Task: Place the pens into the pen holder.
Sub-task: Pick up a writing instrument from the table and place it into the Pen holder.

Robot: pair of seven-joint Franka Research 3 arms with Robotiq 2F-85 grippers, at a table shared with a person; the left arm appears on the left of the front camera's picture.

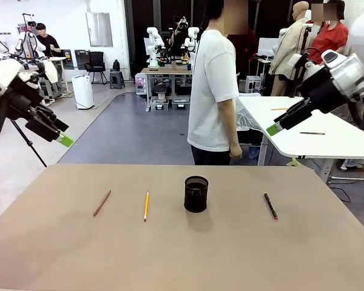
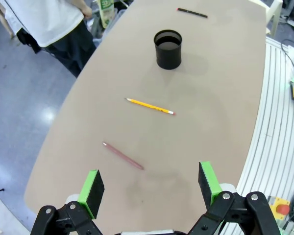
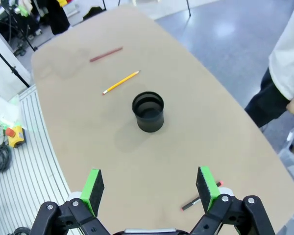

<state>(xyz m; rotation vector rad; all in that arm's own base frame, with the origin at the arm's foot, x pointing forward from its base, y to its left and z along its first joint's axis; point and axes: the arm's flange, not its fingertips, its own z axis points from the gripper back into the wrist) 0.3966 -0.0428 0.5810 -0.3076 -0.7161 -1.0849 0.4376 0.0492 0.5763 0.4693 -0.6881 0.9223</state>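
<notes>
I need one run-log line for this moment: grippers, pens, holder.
left gripper: open, raised, empty | right gripper: open, raised, empty | yellow pen, reddish-brown pen, dark pen: lying on table | pen holder: upright, empty

robot lab: worktables, emergency-stop button, cables, grey floor

dark pen, partly hidden behind right jaws' green pad; person, cut off at top edge

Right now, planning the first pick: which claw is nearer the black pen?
Right. The right claw hovers above the black pen; the left claw hangs on the other side of the pen holder.
</notes>
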